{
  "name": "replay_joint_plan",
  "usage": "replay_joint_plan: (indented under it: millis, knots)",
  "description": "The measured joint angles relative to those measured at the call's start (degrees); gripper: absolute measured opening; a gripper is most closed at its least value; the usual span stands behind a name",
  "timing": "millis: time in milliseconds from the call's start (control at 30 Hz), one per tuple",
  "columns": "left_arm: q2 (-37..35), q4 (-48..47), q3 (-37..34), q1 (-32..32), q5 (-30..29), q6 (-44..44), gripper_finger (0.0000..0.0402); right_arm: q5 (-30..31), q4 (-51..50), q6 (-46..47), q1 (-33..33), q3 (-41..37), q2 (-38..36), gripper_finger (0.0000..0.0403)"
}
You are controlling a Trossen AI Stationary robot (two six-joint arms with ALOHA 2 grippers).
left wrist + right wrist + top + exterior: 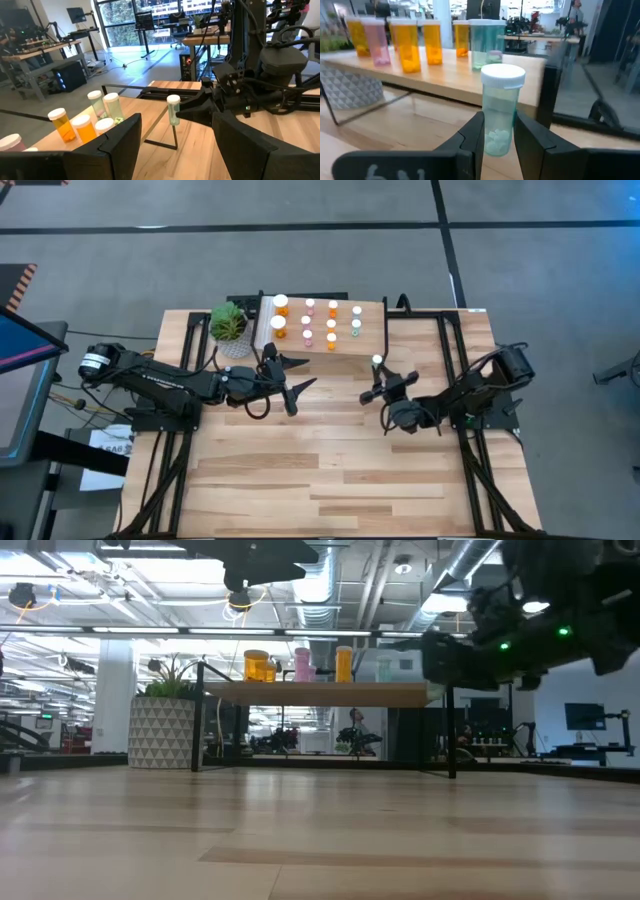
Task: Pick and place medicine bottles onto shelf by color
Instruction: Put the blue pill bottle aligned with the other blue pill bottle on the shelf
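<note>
High: right gripper [377, 376] clamped on small green-teal white-capped bottle [377, 362], just off low light-wood shelf [372, 340]; left gripper [292, 376] spread, empty.
Right wrist: bottle upright; lift above shelf edge, set beside teal bottles [485, 42].

This is an open-plan robotics lab or tech workspace. Exposed silver ducts [340, 585] and rows of strip lights [90, 585] run across a bare industrial ceiling. Beyond the plank tabletop [330, 470], at about twelve o'clock, stand desks with dark monitors [77, 14], cabling and equipment on a polished grey floor [250, 205] marked with dark lines. Large windows [120, 20] show greenery outside. A potted plant [229, 325] sits at eleven o'clock on the tabletop.
</note>
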Motion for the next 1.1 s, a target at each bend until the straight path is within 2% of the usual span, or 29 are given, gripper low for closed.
replay_joint_plan:
  millis: [133,233,367,533,700,900,1100]
  knots:
    - [0.0,-0.04,0.0,0.0,-0.02,-0.01,0.0233,0.09,-0.12,6.37,0.73,-5.1,-3.94,0.0109]
    - [0.0,0.0,0.01,0.0,-0.02,-0.26,0.0233,0.01,0.45,7.48,1.87,-6.11,-6.64,0.0109]
    - [0.0,0.24,0.02,0.09,-0.04,-0.24,0.0233,-1.56,0.54,1.29,2.57,-3.09,-7.49,0.0109]
    - [0.0,0.39,0.02,0.09,-0.04,-0.44,0.0233,-6.48,0.11,-5.03,-0.95,1.27,-6.36,0.0109]
    - [0.0,-0.17,0.02,-0.29,-0.04,-0.94,0.0233,-9.31,1.06,-4.28,-4.92,2.01,-5.44,0.0109]
    - [0.0,-0.31,0.02,-0.35,-0.02,-0.94,0.0233,-15.21,8.38,-7.93,-7.68,2.13,-5.56,0.0109]
    - [0.0,-0.31,0.02,-0.33,-0.02,-1.01,0.0233,-16.94,8.45,-10.21,-9.69,2.78,-5.57,0.0109]
